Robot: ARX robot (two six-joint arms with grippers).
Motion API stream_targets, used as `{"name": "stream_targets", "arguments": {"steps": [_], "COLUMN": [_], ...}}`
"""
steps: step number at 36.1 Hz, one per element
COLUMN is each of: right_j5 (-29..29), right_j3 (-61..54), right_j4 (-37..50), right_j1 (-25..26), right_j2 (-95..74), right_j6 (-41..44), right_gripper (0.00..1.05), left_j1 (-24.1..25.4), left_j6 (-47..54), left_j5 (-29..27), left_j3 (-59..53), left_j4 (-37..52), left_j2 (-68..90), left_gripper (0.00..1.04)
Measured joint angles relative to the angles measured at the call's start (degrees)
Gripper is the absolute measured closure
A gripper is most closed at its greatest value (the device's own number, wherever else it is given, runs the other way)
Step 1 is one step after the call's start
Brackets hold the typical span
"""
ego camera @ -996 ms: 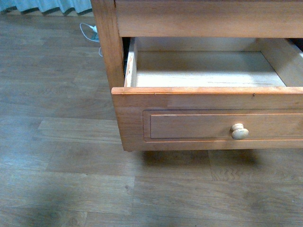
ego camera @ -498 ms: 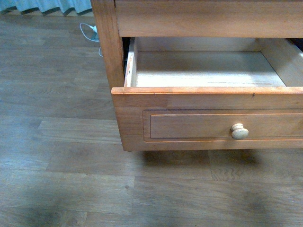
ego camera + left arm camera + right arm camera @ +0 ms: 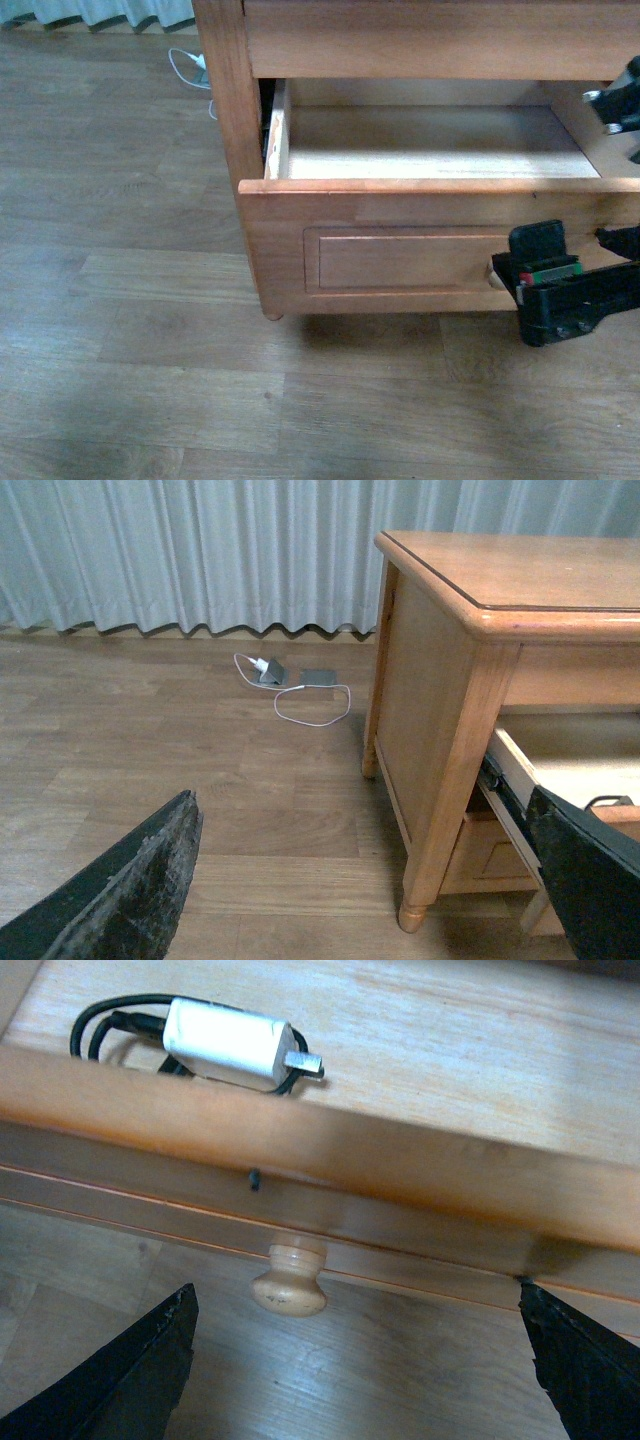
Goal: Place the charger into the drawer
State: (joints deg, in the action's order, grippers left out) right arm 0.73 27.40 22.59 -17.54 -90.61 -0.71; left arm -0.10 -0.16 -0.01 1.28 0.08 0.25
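The drawer [image 3: 400, 205] stands pulled out of the honey-brown cabinet [image 3: 440, 670]. A white charger [image 3: 235, 1045] with a black cable [image 3: 105, 1015] lies inside it, right behind the front panel [image 3: 330, 1175]. The front view hides the charger behind that panel. My right gripper [image 3: 572, 242] is open and empty in front of the panel, by the pale knob [image 3: 289, 1285], which sits between its fingers in the right wrist view [image 3: 355, 1300]. My left gripper [image 3: 362, 810] is open and empty, off the cabinet's left side above the floor.
A second white plug with a white cable and a grey device [image 3: 275, 672] lies on the wood floor by the curtain [image 3: 200, 550]; it also shows in the front view [image 3: 192, 65]. The cabinet's plain top rail [image 3: 440, 40] is above the open drawer.
My right gripper has come into the front view from the right and now stands in front of the drawer's knob. The drawer stays open.
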Motion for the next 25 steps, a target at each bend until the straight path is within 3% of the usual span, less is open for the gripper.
{"name": "stream_targets", "arguments": {"steps": [12, 25], "right_j5": [7.3, 14.5], "right_j3": [12.6, 23.5], "right_j4": [13.0, 19.6], "right_j1": [-0.6, -1.7], "right_j2": [-17.8, -27.6], "right_j6": [-3.7, -7.5], "right_gripper": [0.09, 0.09], "left_j1": [0.0, 0.0], "left_j6": [0.0, 0.0], "left_j5": [0.0, 0.0], "left_j3": [0.0, 0.0], "left_j4": [0.0, 0.0], "left_j2": [0.0, 0.0], "left_gripper": [0.06, 0.06]}}
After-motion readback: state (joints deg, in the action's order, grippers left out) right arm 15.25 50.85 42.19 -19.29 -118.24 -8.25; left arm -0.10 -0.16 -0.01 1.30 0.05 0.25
